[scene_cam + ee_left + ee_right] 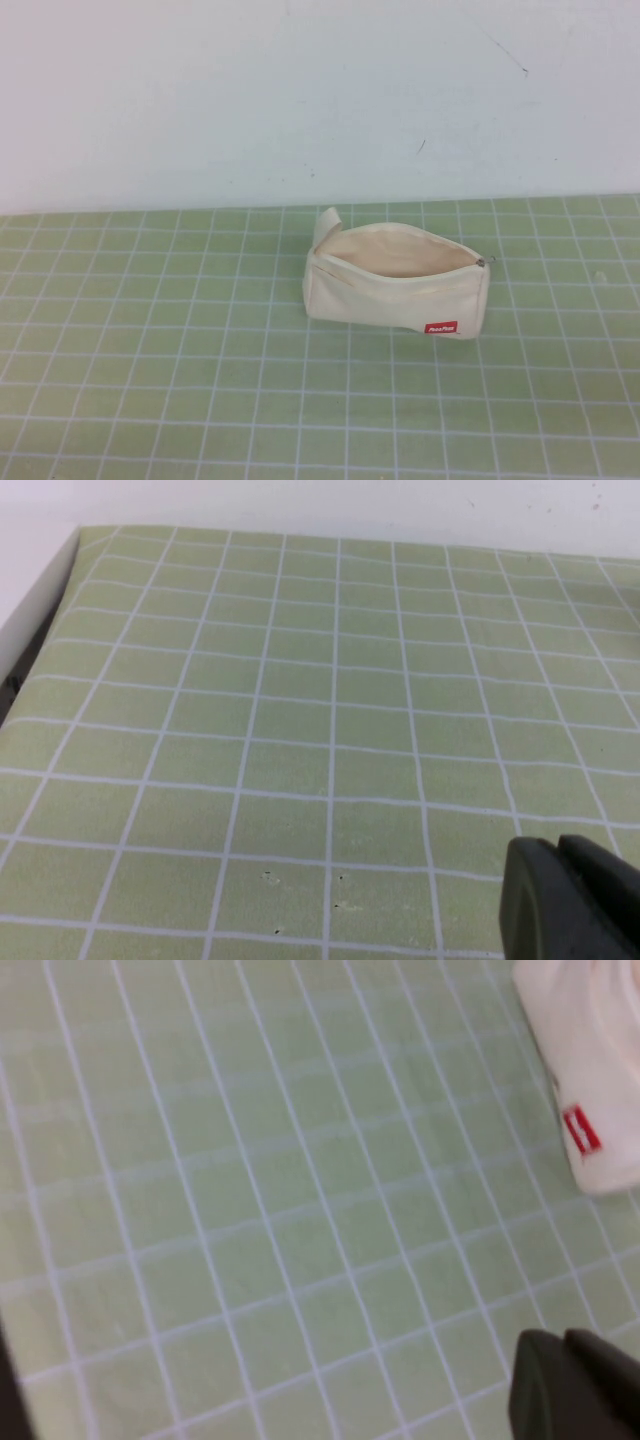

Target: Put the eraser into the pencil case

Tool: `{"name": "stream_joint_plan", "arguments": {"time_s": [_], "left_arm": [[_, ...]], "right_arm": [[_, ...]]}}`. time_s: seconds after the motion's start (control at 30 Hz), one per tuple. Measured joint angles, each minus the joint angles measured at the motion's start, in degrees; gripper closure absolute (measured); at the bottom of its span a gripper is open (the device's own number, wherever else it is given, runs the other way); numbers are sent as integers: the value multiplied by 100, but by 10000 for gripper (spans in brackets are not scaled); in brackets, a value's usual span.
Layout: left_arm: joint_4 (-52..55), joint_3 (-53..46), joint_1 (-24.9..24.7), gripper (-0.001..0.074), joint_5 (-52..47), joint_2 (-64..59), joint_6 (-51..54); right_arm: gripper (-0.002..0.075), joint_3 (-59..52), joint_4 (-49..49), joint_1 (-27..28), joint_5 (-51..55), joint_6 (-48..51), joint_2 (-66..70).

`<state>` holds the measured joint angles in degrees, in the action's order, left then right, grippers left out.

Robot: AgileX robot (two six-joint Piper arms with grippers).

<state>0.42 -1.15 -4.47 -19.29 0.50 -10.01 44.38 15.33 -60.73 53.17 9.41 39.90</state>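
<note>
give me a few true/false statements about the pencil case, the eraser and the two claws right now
1. The pencil case lies on the green grid mat with its zip open. True.
2. The eraser sits on the mat beside the case. False: no eraser shows in any view.
3. A red tag is at a lower corner of the case. True.
4. The left claw is gripping the case. False: the left claw hangs over bare mat, with no case in its view.
5. The right claw is high over the mat, not touching the case. True.
6. Both arms show in the high view. False: neither arm appears there.
</note>
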Motion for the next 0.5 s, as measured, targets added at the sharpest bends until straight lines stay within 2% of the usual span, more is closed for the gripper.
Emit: {"name": "stream_joint_plan", "arguments": {"time_s": [0.07,0.13,0.37,0.5], "left_arm": [[0,0,0,736,0,0,0],[3,0,0,736,0,0,0],[2,0,0,736,0,0,0],[2,0,0,736,0,0,0]], "right_arm": [[727,-476,152,222,-340,84,-267],[727,-1061,256,672,-1108,110,-670],[727,-3353,437,3247,-4399,121,-2227],[727,-4171,474,4558,-5244,108,-3127]]}}
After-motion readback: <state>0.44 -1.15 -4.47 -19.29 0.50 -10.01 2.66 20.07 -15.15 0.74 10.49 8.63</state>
